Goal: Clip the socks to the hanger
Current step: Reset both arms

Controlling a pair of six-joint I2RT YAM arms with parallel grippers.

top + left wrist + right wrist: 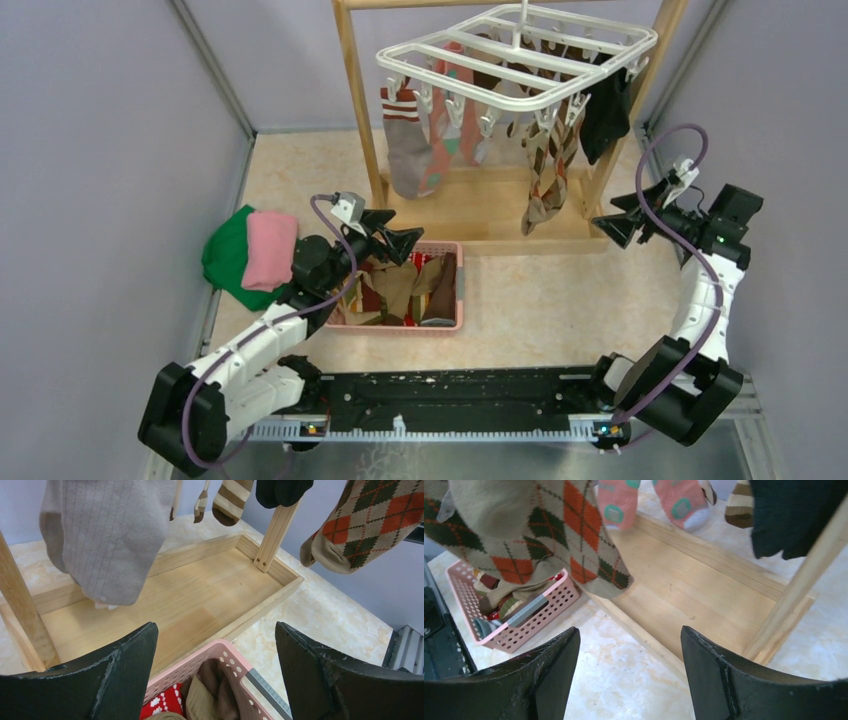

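My left claw (394, 231) stood with its jaws wide apart and nothing between them, hovering over the far rim of the pink basket (400, 327). A heap of loose socks (400, 285) lay in that basket, brown ones and a red patterned one among them. Past my fingertips (142, 640) lay the base of the wooden stand (360, 110), with a grey sock (110, 540) dangling above it.

My right claw (628, 212) was also spread and empty, held near the stand's right post and pointing left. An argyle sock (549, 535) hung just above it, pink socks (619, 502) farther off, and a black sock (794, 515) to the right.

The hanger (520, 60) hung from the stand's top at the far middle. The grey, pink, argyle and black socks were clipped beneath it, left to right. The green and pink cloths (225, 262) lay left of the basket.
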